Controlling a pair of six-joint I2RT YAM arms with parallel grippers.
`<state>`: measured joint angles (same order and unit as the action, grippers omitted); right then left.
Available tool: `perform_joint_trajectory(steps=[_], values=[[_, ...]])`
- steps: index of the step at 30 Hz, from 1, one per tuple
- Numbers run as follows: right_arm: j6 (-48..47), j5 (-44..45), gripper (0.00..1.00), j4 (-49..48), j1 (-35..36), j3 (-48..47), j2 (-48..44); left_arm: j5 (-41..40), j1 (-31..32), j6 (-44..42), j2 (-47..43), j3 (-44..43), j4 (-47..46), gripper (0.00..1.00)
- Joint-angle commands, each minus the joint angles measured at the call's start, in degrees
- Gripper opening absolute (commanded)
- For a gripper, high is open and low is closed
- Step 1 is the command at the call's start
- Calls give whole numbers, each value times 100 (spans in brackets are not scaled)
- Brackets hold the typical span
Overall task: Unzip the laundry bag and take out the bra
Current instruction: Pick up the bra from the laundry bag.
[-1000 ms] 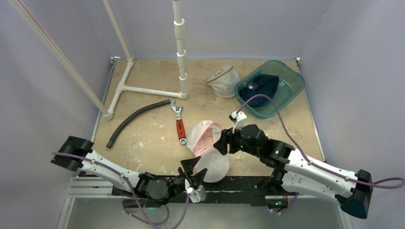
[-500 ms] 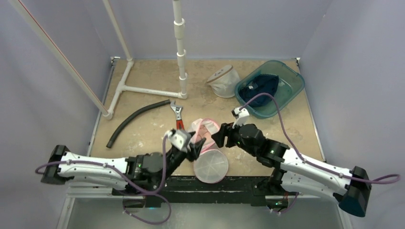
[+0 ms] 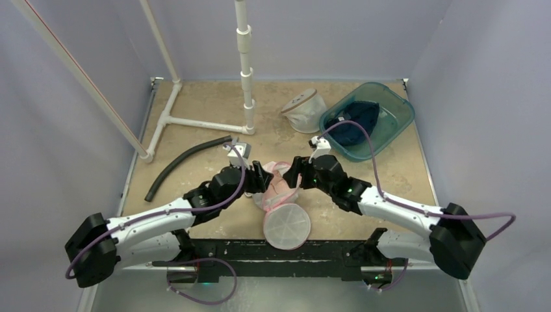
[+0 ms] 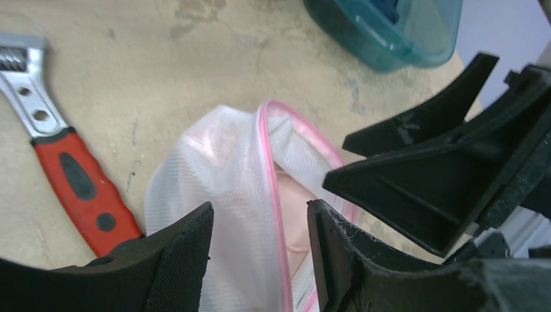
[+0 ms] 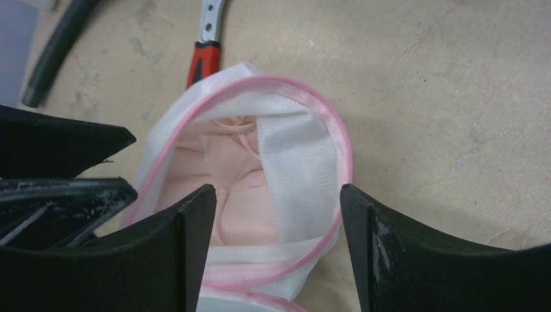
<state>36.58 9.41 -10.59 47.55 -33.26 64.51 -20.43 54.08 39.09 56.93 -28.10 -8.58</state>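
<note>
The laundry bag [image 3: 281, 195] is white mesh with pink trim and lies mid-table with its mouth gaping. A pale pink bra [image 5: 237, 192] shows inside it. My left gripper [image 3: 263, 179] hovers at the bag's left side. Its fingers are open and straddle the mesh wall and pink rim [image 4: 269, 195] without pinching them. My right gripper [image 3: 294, 174] faces it from the right, open over the bag's mouth, one finger above the bra and one outside the rim [image 5: 338, 156]. In the wrist views the bag [image 4: 214, 175] fills the gap of the left gripper [image 4: 260, 221] and of the right gripper [image 5: 273, 201].
A red-handled wrench [image 3: 245, 170] lies just left of the bag and a black hose [image 3: 182, 166] lies further left. A white pipe frame [image 3: 195, 122] stands at the back. A teal tub [image 3: 390, 127] holding dark cloth and a second mesh bag [image 3: 304, 110] sit at the back right.
My left arm swung from the near edge up to the bag's left side. My right gripper shifted slightly toward the far side and opened wider. The bag's mouth now sits between both grippers.
</note>
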Motion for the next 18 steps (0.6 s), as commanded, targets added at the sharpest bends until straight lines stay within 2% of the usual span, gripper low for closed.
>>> perform_joint_trajectory(steps=[1,3,5,10,15,18], values=[[7,75,70,-99,-22,-299,341,1210,-150,119,491,-206,-418,53],[-249,290,68,-440,-18,-204,48,1195,-151,100,521,-185,-344,52],[-479,50,64,-540,-19,-245,-60,1074,-151,111,448,-40,-340,49],[-923,-279,58,-259,329,-744,334,434,-147,164,420,3,203,24],[-955,-412,59,-32,537,-1193,1154,-96,-152,226,240,115,392,3],[-936,-427,60,-110,588,-1271,1388,-279,-145,204,144,116,511,0]])
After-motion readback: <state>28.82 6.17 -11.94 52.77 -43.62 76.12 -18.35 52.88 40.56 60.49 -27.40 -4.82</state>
